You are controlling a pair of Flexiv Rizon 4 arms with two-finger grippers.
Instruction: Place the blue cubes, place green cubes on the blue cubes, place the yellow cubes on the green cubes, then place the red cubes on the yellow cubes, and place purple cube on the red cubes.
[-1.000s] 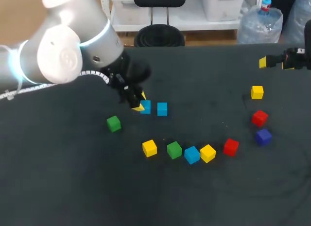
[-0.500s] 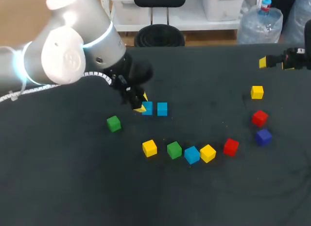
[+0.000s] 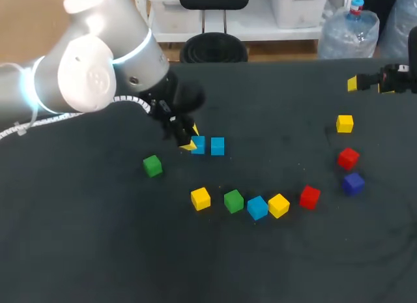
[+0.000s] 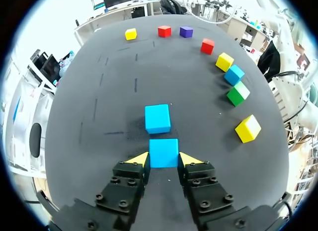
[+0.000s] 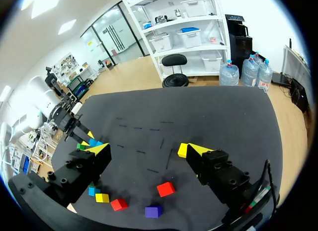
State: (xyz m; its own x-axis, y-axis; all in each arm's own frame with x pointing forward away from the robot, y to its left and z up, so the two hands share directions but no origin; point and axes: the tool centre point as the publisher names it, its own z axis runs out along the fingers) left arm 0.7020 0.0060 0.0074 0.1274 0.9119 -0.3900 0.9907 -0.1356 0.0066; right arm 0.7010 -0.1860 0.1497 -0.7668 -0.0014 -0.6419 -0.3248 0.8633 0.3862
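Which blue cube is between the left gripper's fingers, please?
The gripped blue cube, yellow tips of the left gripper on both sides. The second blue cube lies just ahead; the third blue cube sits in the mixed row.

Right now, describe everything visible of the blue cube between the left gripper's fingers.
The blue cube is a small, plain, matte block with sharp edges, bright cyan-blue and unmarked on the faces that show. It sits flat and upright on the dark table, between the left gripper's yellow-tipped fingers, which appear to touch it from two sides. A second blue cube lies just ahead, roughly in line, with a narrow gap between them. Nothing rests on top of it.
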